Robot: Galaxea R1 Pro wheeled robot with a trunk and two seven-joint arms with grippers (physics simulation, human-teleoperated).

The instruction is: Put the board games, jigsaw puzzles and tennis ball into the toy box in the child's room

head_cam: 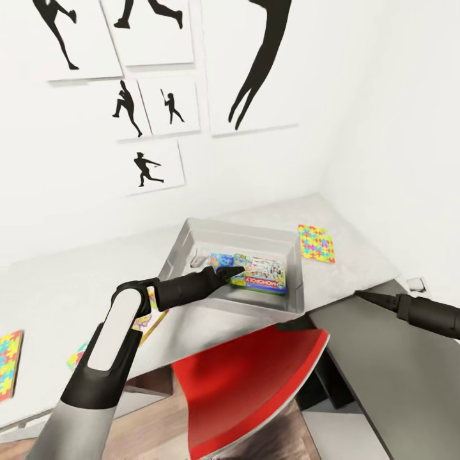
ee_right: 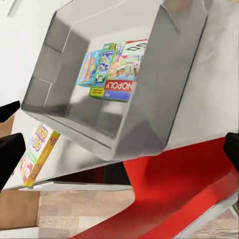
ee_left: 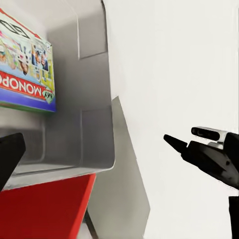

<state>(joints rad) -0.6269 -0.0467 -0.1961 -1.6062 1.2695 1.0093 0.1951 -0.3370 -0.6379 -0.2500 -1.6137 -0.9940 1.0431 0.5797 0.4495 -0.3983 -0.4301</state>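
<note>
On the pale table (head_cam: 57,287) stands the grey toy box (head_cam: 191,237). Inside it the Monopoly board game (head_cam: 267,276) lies flat beside a blue game box (head_cam: 221,260). My left gripper (head_cam: 231,273) hovers over the box's near rim, open and empty; one finger (ee_left: 10,155) shows beside the Monopoly box (ee_left: 25,69). A Skip-Bo box (head_cam: 151,318) lies on the table under my left forearm, just outside the toy box (ee_right: 149,104). One jigsaw puzzle (head_cam: 315,243) lies right of the box, another (head_cam: 7,363) at the far left. My right gripper (head_cam: 365,296) is open, off to the right. The tennis ball and bed are out of view.
A red chair (head_cam: 249,377) is tucked under the table's front edge below the toy box. A lower dark grey desk (head_cam: 383,390) runs along the right, beneath my right arm. White walls with silhouette posters (head_cam: 153,105) close off the back and right.
</note>
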